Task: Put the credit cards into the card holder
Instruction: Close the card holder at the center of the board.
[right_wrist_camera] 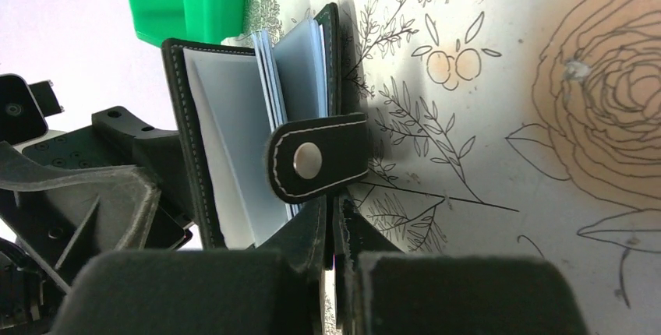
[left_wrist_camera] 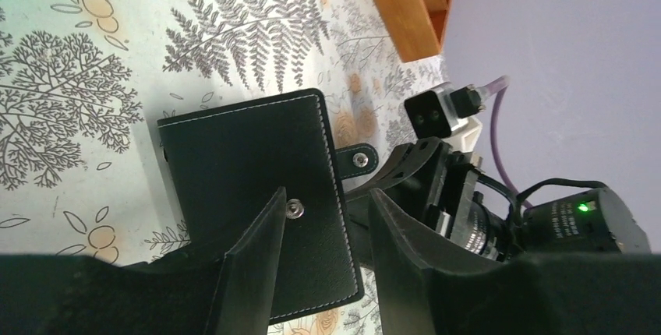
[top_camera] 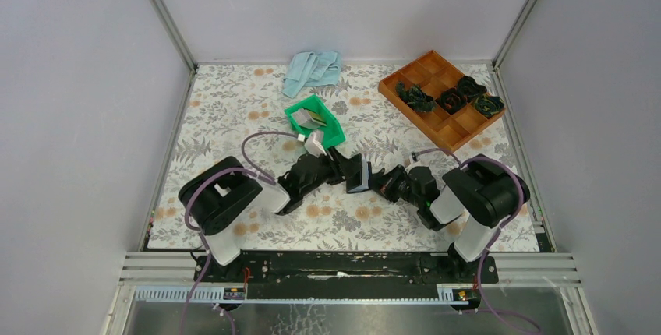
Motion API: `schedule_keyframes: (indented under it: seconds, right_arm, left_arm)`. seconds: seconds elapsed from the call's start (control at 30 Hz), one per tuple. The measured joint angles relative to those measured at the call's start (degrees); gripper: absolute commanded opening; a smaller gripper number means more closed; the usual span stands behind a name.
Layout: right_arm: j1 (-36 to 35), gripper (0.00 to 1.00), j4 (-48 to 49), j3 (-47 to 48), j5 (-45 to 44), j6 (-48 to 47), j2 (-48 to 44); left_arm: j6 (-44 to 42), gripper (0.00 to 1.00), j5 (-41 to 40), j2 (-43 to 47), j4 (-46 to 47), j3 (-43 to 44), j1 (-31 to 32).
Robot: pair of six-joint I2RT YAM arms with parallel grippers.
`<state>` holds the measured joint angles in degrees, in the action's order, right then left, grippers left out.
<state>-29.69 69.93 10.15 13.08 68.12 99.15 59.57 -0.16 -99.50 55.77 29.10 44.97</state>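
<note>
Right wrist: right gripper [right_wrist_camera: 334, 214] pinches card holder [right_wrist_camera: 234, 148] cover, left gripper [left_wrist_camera: 326, 199] half open, empty; thin pinch could slip, closing it.

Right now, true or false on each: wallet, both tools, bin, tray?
1. The right tool is shut on the wallet. True.
2. The wallet's snap is fastened. False: the strap is undone and the wallet stands open.
3. Cards lie in the green bin. True.
4. The brown tray is empty. False: dark bundles sit in several compartments.
5. The left tool has its fingers pressed together. False: they stand apart.
</note>
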Motion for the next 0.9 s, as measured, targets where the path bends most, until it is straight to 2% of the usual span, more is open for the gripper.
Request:
schedule_keyframes:
  seconds: [0.27, 0.7, 0.9]
  right_arm:
    - [0.00, 0.04, -0.33, 0.00, 0.07, -0.98, 0.46]
    - [-0.20, 0.32, -4.31, 0.13, -0.09, -4.48, -2.47]
    - [-0.61, 0.36, -12.26, -0.13, -1.79, -7.87, -9.25]
  left_arm:
    - [-1.79, 0.50, 3.15, -3.56, -7.43, 5.73, 0.02]
    - [-3.91, 0.49, 4.00, -5.29, -15.82, 10.88, 0.31]
    - [-4.02, 0.48, 3.34, -6.60, -16.85, 12.13, 0.46]
